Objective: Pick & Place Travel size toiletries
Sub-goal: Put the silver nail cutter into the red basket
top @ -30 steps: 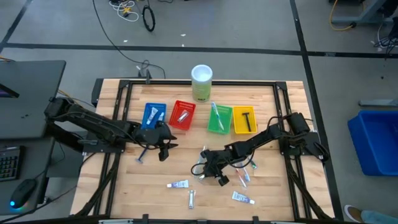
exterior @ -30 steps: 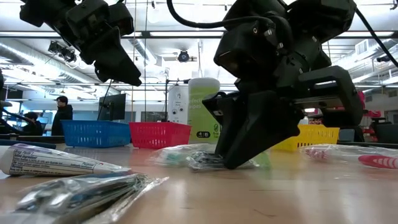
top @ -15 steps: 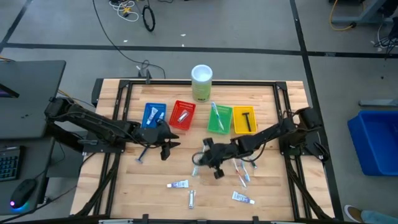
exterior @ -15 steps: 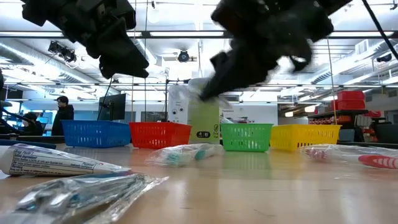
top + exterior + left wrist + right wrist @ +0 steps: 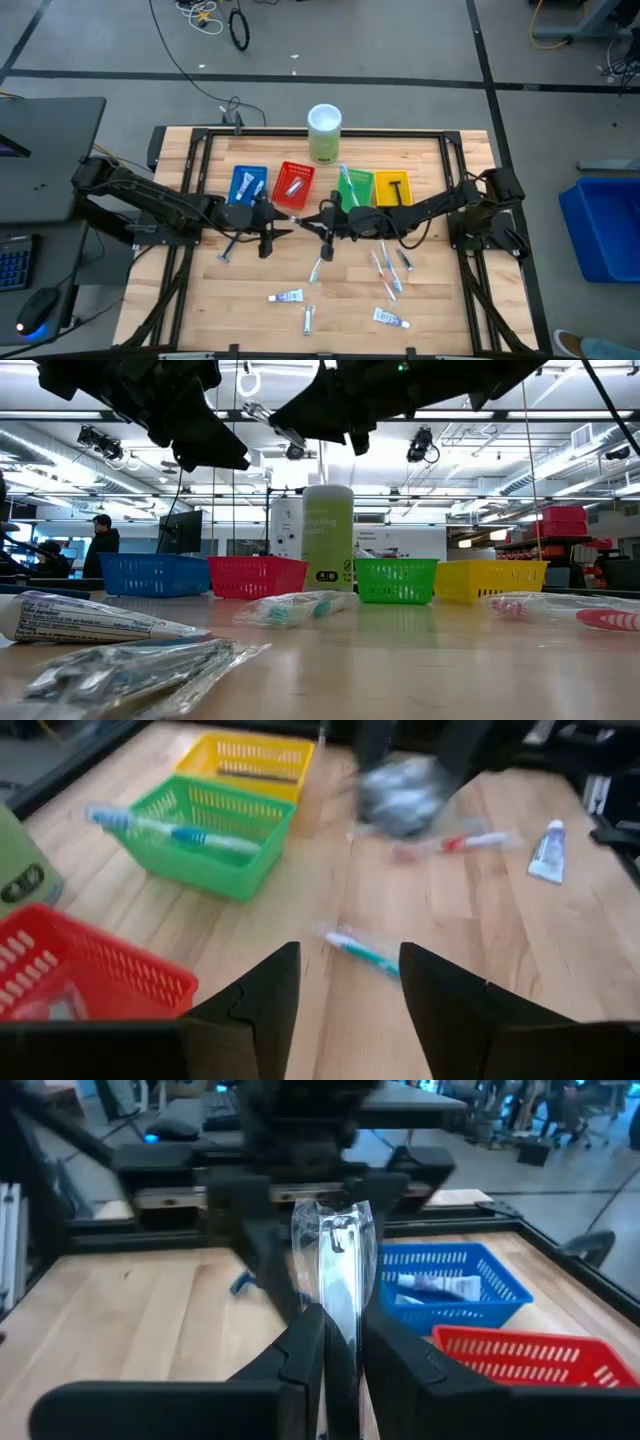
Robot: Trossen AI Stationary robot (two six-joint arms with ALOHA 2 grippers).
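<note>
Right wrist view: right hand [image 5: 340, 1342] pinches crinkly clear-wrapped nail clipper

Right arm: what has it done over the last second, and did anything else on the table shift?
The right gripper lifted off the mid-table wood with a clear-wrapped packet pinched in its fingers and swung up toward the red tray. The left gripper stayed hovering, open. The trays, the loose tubes and the toothbrush did not move.

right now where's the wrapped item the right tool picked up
Clamped in the right tool, the clear packet is held above the table, in front of the red tray and green tray.
</note>
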